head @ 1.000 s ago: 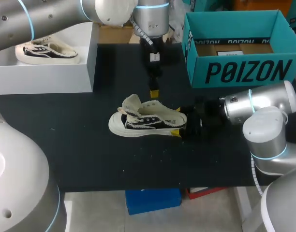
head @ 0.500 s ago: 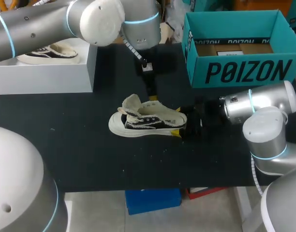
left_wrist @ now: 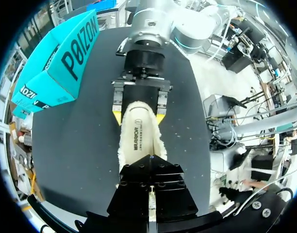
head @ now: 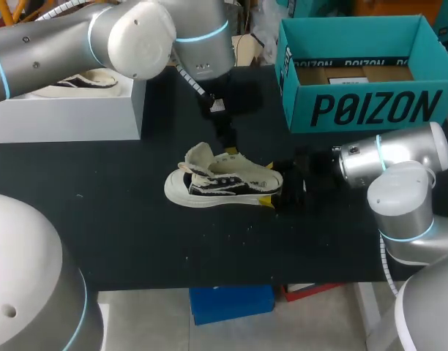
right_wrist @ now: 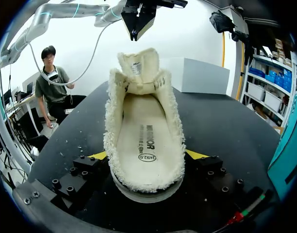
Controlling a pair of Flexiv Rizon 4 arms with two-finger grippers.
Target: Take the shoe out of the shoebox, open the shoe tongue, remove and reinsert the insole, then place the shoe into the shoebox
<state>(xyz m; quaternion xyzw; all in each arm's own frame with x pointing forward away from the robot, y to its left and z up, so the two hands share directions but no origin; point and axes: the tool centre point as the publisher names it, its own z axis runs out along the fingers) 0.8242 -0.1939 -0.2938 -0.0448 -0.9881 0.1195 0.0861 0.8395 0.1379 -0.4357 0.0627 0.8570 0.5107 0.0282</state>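
Gripping shoe (head: 222, 184) heel with right pincer (left_wrist: 139, 115), sole flat on surface (head: 121, 227). Holding left pincer (right_wrist: 138, 29) closed and empty just above raised tongue (right_wrist: 139, 65).

White open box, spare shoe (head: 92, 79) inside; black table (head: 136, 241)

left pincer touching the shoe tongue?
Apart. Right wrist view shows the left pincer hanging above the tongue of the shoe, with background plainly visible between them.
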